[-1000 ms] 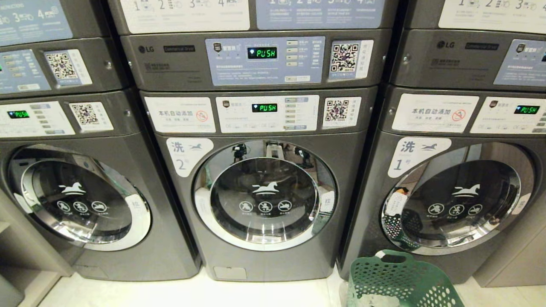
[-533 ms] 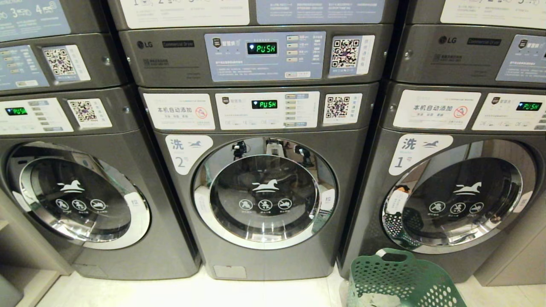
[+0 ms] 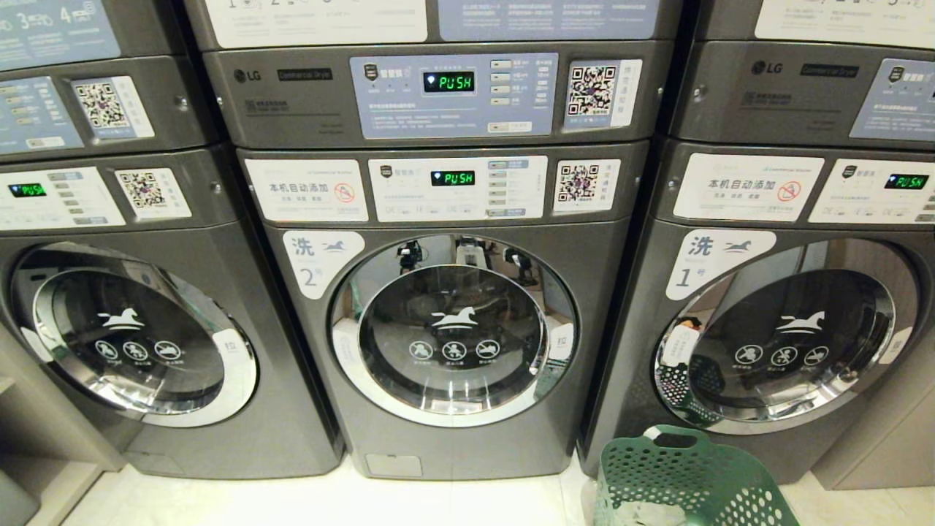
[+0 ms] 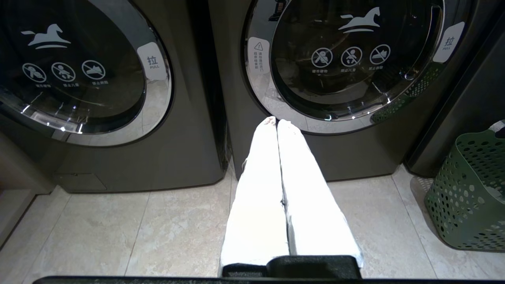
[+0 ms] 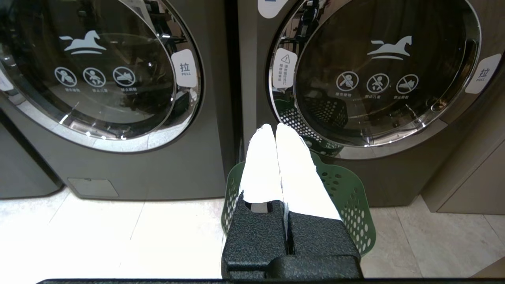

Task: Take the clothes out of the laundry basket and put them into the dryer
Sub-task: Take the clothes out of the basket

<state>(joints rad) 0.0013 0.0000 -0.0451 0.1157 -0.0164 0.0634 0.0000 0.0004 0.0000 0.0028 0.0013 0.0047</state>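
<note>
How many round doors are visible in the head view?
3: left door, middle door by the label "2", right door behind the basket. More may lie outside the picture.

3 round washer doors (image 3: 453, 332) in a row, 4 green PUSH displays (image 3: 448, 82). 1 green laundry basket (image 3: 687, 478). 2 end effectors (image 4: 275, 122), 1 per wrist view.

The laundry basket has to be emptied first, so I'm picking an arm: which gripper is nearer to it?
Right. The right gripper, shut, is held back in front of the laundry basket. The left gripper, also shut, is off to the side, with bare floor between it and the basket.
</note>
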